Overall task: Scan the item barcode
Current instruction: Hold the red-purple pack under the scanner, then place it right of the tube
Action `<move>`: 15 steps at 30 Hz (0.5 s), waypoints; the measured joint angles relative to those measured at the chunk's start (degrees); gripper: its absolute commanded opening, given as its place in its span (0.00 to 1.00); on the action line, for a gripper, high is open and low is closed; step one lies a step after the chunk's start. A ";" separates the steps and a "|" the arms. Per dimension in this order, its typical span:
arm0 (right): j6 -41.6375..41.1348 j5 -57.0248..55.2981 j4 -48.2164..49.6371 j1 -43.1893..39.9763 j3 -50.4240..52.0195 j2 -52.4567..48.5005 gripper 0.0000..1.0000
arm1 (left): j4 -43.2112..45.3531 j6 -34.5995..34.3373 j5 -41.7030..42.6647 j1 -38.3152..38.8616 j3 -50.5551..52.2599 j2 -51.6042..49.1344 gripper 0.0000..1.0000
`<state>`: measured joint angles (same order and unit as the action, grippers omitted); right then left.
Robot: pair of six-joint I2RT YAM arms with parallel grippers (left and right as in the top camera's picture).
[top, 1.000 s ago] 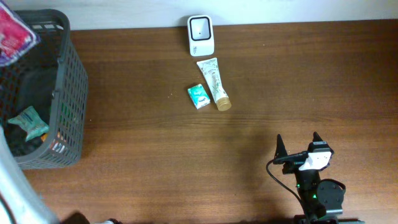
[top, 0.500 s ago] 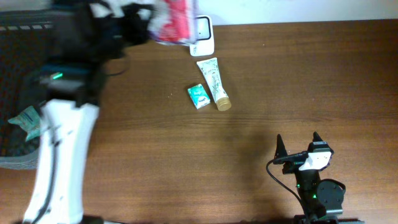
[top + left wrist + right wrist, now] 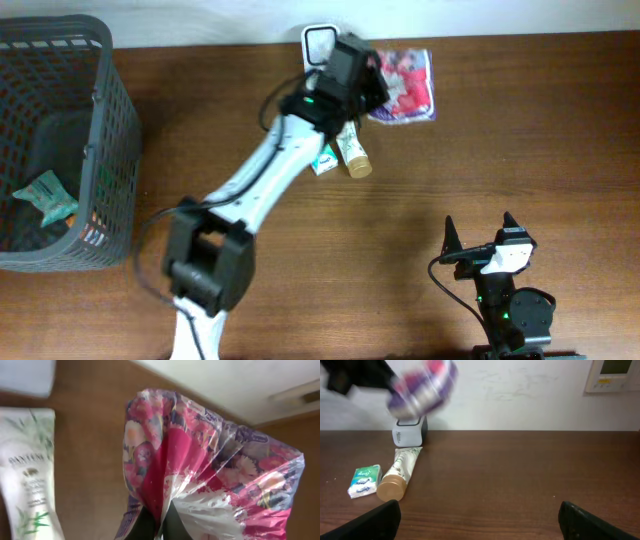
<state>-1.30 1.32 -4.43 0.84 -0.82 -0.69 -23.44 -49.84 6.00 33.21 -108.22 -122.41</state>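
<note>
The packet point(image 3: 405, 85) is clamped in the left tool point(image 3: 372, 88), the scanner point(image 3: 316, 42) is found just to that tool's left, and the right tool point(image 3: 478, 224) is held open.

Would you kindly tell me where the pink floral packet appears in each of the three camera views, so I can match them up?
Overhead: the pink floral packet is at top centre, just right of the arm's tip.
Left wrist: it fills the middle and right of the picture, pinched from below.
Right wrist: it is a blur at upper left, in front of the wall.
Shared landmark: the white tube, in all three views.
</note>
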 measured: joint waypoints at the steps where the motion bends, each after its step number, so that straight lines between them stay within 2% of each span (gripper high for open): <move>1: 0.02 -0.02 0.02 0.00 0.00 0.00 0.99 | 0.20 -0.35 -1.03 0.85 0.00 -2.10 0.01; 5: -0.02 0.00 0.00 0.00 0.00 0.00 0.99 | 0.17 -0.83 -6.40 3.48 0.02 -7.82 0.06; 9: -0.02 0.00 0.00 0.00 0.00 0.00 0.99 | -0.07 -0.81 -11.52 4.98 0.04 -11.45 0.02; 15: -0.02 -0.02 0.02 0.00 0.00 0.00 0.99 | -5.97 -1.03 -19.12 4.98 -0.02 -12.11 0.14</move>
<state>-1.32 1.30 -4.40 0.84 -0.82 -0.69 -29.41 -50.87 -13.13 38.20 -108.25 -134.52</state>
